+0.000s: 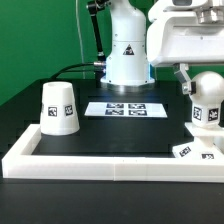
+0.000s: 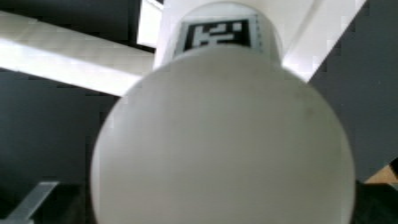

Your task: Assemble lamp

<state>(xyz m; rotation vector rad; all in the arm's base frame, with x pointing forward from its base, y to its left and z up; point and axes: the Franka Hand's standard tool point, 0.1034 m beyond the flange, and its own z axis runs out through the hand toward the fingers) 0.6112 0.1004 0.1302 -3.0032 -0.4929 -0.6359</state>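
Note:
The rounded white bulb (image 1: 208, 92) stands upright at the exterior view's right, its tagged neck pointing down at the flat square base (image 1: 192, 151) beneath it. Whether the neck touches the base I cannot tell. My gripper (image 1: 203, 82) comes down from above and is shut on the bulb's round top. In the wrist view the bulb (image 2: 222, 140) fills the picture between the jaws, and its tagged neck points away from the camera. My gripper (image 2: 217, 216) is mostly hidden behind it. The cup-like tapered shade (image 1: 59, 107) stands mouth down at the exterior view's left, apart from my gripper.
The marker board (image 1: 125, 108) lies flat in the middle of the black table, in front of the arm's white pedestal (image 1: 127, 55). A long white border rail (image 1: 100, 162) runs along the front and the left side.

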